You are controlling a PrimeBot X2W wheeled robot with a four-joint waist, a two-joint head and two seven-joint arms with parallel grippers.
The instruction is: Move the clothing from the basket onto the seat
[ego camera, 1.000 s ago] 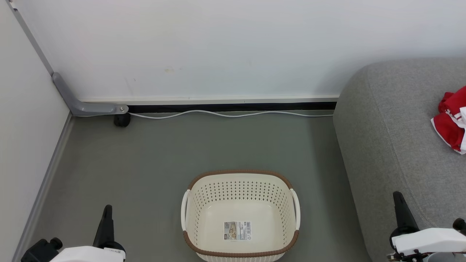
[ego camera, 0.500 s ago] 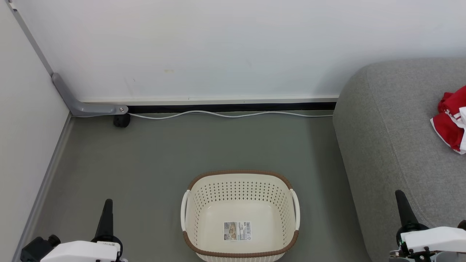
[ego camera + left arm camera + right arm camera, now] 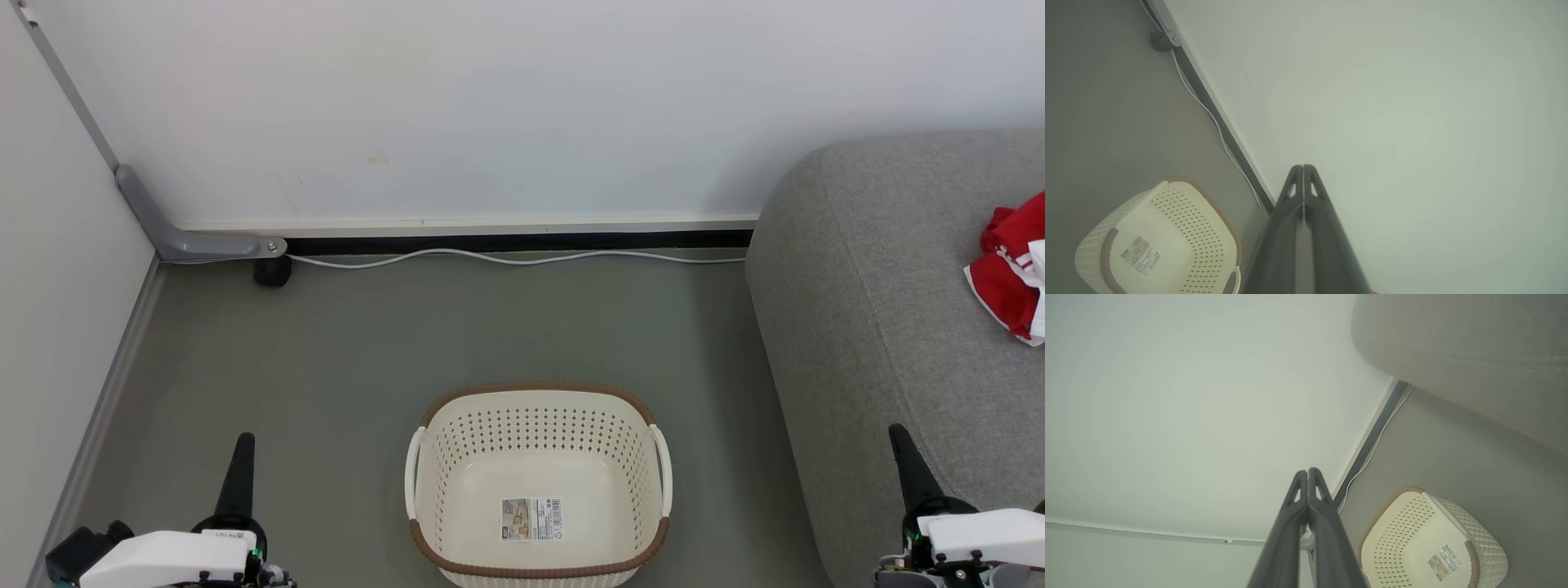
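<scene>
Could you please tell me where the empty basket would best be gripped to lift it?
Probably by a white side handle, coming from above: the basket stands upright on the floor, and each handle seems to arch clear of the wall, leaving a gap to hook into. The perforated walls look too broad to pinch.

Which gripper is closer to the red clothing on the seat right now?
Right. The right gripper is at the seat, short of the red clothing; the left gripper is beyond the basket, far left.

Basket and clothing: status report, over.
Left gripper and right gripper both shut, nothing held. Basket empty on the floor. Red clothing lies on the seat. Nothing in the way.
</scene>
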